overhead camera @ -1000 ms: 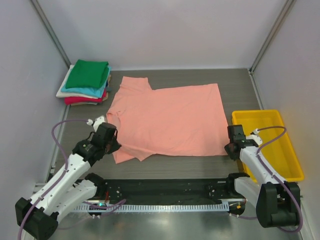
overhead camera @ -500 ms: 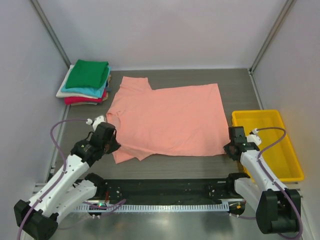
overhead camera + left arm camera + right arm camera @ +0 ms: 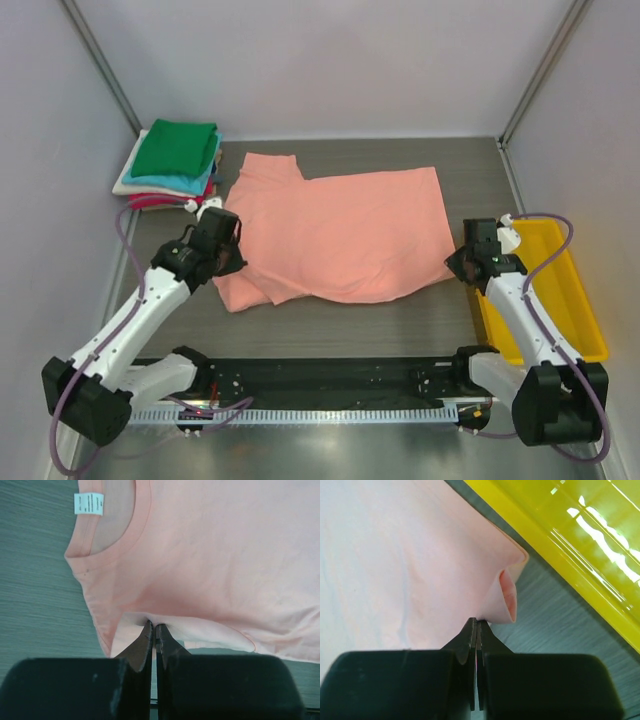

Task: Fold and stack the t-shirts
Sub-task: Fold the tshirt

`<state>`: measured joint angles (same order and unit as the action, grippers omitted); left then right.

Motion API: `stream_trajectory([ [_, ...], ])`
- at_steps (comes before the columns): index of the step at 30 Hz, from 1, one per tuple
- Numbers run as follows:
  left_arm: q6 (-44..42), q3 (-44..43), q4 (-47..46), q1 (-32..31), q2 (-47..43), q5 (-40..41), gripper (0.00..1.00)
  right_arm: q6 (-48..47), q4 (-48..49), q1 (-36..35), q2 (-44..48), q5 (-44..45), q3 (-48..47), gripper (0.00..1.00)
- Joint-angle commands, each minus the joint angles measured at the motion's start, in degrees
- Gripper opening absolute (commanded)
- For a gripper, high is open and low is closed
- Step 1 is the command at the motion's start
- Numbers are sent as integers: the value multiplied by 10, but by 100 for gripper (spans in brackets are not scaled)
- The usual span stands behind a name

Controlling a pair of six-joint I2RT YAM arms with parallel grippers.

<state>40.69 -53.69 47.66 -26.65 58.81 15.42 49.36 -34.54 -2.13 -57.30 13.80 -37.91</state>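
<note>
- The salmon-pink t-shirt lies spread across the middle of the top view on the dark table. Its neck end is toward the left of the frame and its hem toward the right.
- The shirt's lower edge is gathered at both lower corners, and at the lower left a fold of cloth is doubled over.
- The left gripper sits at the lower-left part of the shirt. In the left wrist view its 2 fingers are pressed together on a pale flap of the cloth, just below the collar.
- A small pale neck label shows inside the collar at the upper left of that view.
- The right gripper is at the shirt's lower-right corner. In the right wrist view its 2 fingers pinch the curled corner of the hem.
- The yellow bin stands at the right of the top view, just beside that corner.
- A stack of folded t-shirts sits in the upper left of the top view. Green is on top, with teal, cream and red-pink beneath, and the stack lies near the spread shirt's sleeve but apart from it.
</note>
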Motion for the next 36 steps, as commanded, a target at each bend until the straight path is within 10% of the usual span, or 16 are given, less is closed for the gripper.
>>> stream_trajectory([
  [1,-45,-58,-27,21,43,6,0,-50,45,1,-51,-4,-58,1],
  [36,-141,-355,6,128,459,27,1,-97,98,12,-424,30,-320,1],
])
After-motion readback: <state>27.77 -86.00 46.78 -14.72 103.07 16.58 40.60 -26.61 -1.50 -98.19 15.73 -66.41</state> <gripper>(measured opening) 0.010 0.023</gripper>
